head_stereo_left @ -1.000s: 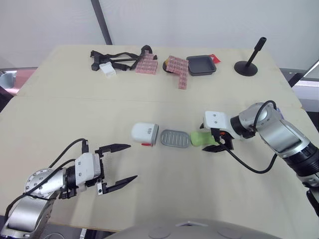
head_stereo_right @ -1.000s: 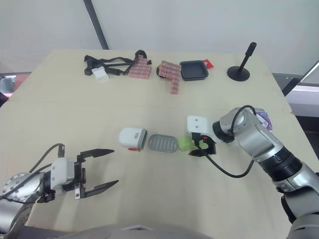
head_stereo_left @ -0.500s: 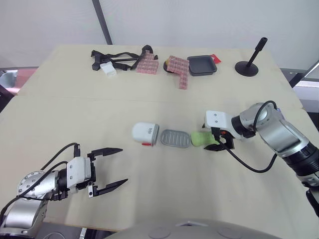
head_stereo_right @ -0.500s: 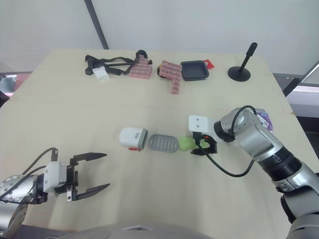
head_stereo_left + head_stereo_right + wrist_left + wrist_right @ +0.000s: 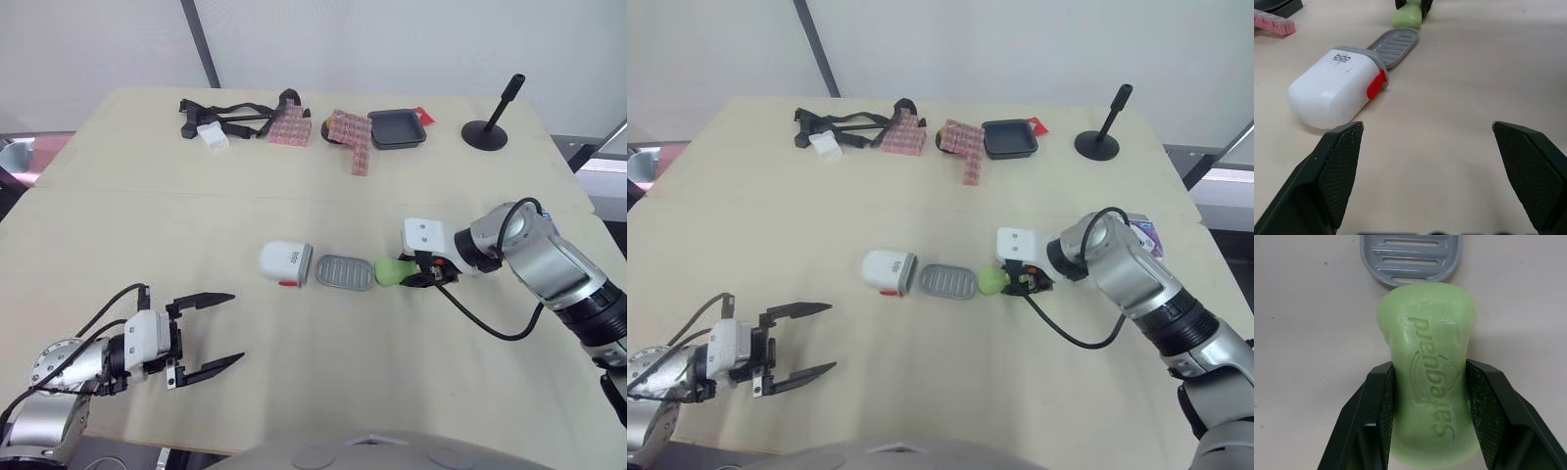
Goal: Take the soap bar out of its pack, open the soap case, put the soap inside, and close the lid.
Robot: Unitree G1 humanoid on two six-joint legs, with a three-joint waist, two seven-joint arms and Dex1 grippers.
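**Right gripper** (image 5: 421, 278): the two black fingers are pinching the green soap bar (image 5: 1429, 382) by its long sides, one finger (image 5: 1380, 417) pressing against each flank. The bar is lying flat on the tabletop (image 5: 294, 211), embossed face up, at mid-table right of centre. Its left end is meeting the right end of the grey ribbed tray (image 5: 344, 272).

**Soap case:** the case is lying open. The grey tray is sitting drawn out to the right of the white cover (image 5: 285, 262), which is resting on its side with its red catch (image 5: 1375, 84) facing the near edge. Cover, tray and soap are forming one row running left to right.

**Left gripper** (image 5: 236, 328): it is hovering over the near left part of the tabletop, well apart from the case, with its fingers (image 5: 1337, 161) spread wide and holding nothing.

**Far edge:** a bundle of black straps (image 5: 233, 113), pink blocks (image 5: 350, 137), a small dark dish (image 5: 396, 128) and a black stand (image 5: 485, 132) are lying in a line. A purple and white packet (image 5: 1146, 235) is showing at the right, just beyond the right arm.
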